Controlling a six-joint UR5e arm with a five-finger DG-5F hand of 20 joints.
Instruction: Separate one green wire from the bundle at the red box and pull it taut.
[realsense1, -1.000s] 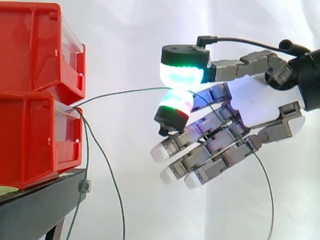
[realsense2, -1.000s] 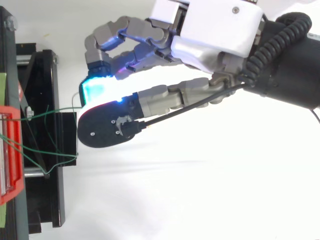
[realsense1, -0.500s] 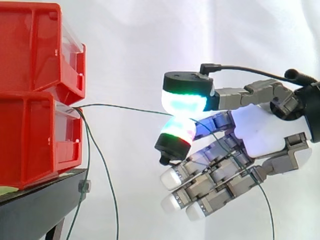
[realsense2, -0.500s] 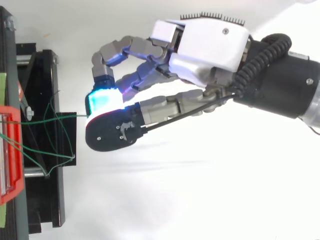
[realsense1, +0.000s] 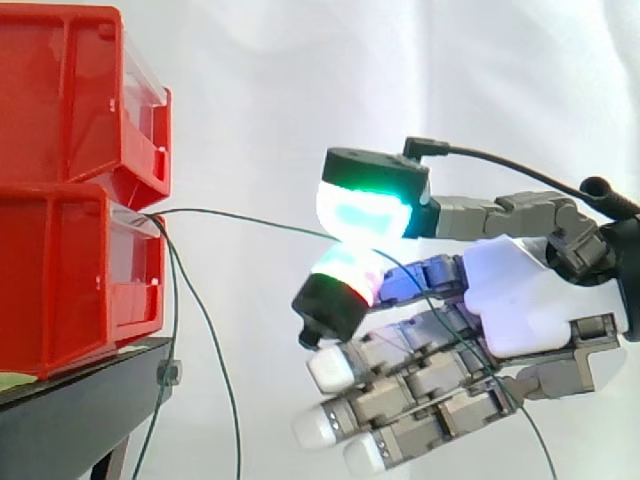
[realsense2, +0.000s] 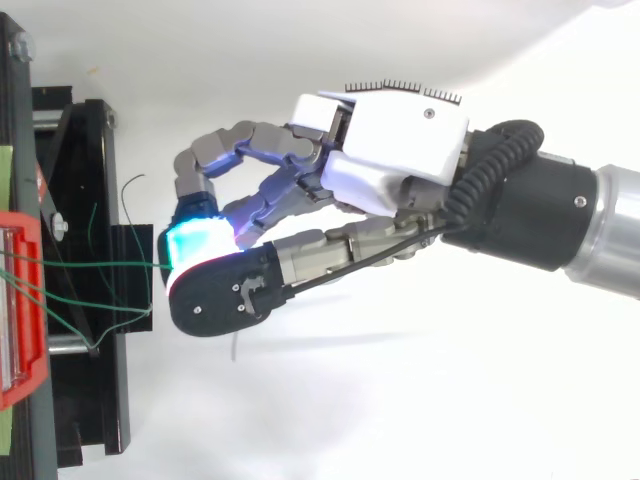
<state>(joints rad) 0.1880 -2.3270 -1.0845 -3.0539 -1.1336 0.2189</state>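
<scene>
Two stacked red bins (realsense1: 80, 200) stand at the left on a black stand (realsense1: 60, 410). A thin green wire (realsense1: 250, 218) leaves the top right corner of the lower bin and runs right, clear of the stand, to the hand (realsense1: 520, 300). The hand grasps the wire: two glowing pads (realsense1: 365, 205), one above the other, pinch it between them. The other fingers curl loosely below. Loose wires (realsense1: 175, 300) from the same corner droop past the stand's right edge.

To do this step well, in my judgement, the hand should draw slowly away from the bins along the wire's own line. The pinch should be firm, and the pull should stop once the slight sag is gone. A sideways tug could slip the wire or snag the loose wires.

The wire's long axis lies almost level, dipping a little toward the hand. From above, the wire (realsense2: 100, 264) crosses the stand straight from bin to pads. Past the pinch, its free end trails down across the palm toward the lower right.
</scene>
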